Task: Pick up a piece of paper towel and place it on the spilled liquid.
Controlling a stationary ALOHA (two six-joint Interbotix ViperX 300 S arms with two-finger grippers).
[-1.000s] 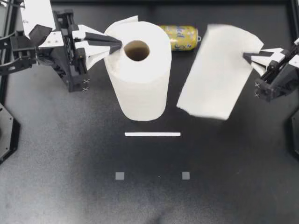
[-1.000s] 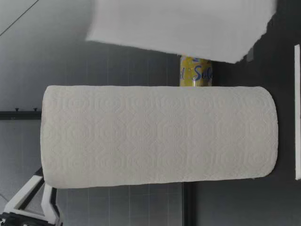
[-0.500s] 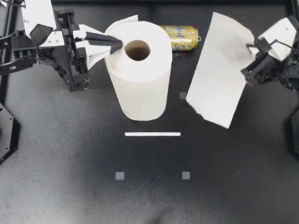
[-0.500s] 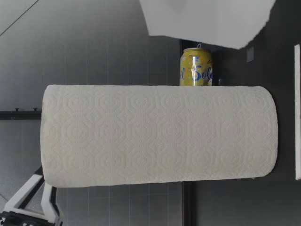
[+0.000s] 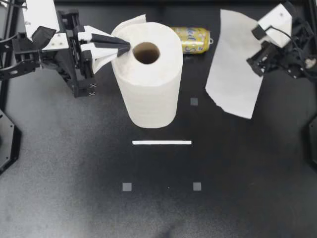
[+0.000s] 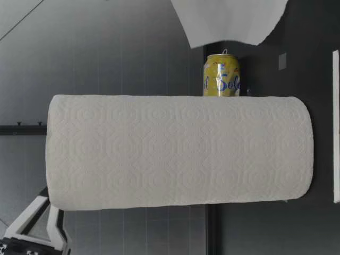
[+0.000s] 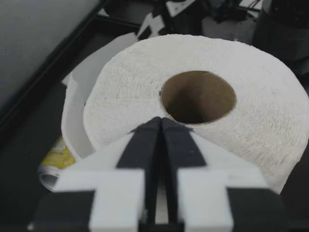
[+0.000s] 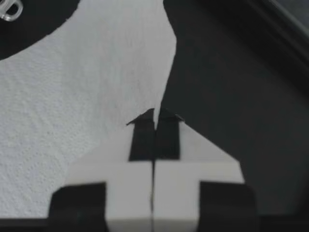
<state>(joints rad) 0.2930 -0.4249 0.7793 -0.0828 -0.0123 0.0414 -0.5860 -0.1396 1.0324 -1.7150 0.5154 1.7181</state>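
Observation:
A white paper towel roll (image 5: 148, 79) stands upright at the table's middle back. My left gripper (image 5: 126, 47) is shut, and its tips rest on the roll's top (image 7: 193, 121) beside the cardboard core. My right gripper (image 5: 251, 60) at the back right is shut on the edge of a torn paper towel sheet (image 5: 233, 64), which hangs over the table. In the right wrist view the sheet (image 8: 72, 121) spreads to one side of the closed fingertips (image 8: 145, 121). A yellow can (image 5: 190, 39) lies on its side behind the roll. No liquid is discernible.
A white strip (image 5: 161, 143) lies in front of the roll. Small grey squares (image 5: 127, 187) (image 5: 197, 186) (image 5: 194, 101) mark the black table. In the low view the roll (image 6: 178, 151) hides part of the can (image 6: 221, 74), with the sheet (image 6: 231, 21) hanging above it.
My right gripper has swung toward the table's back right, carrying and turning the sheet with it. The left gripper and the roll have stayed put.

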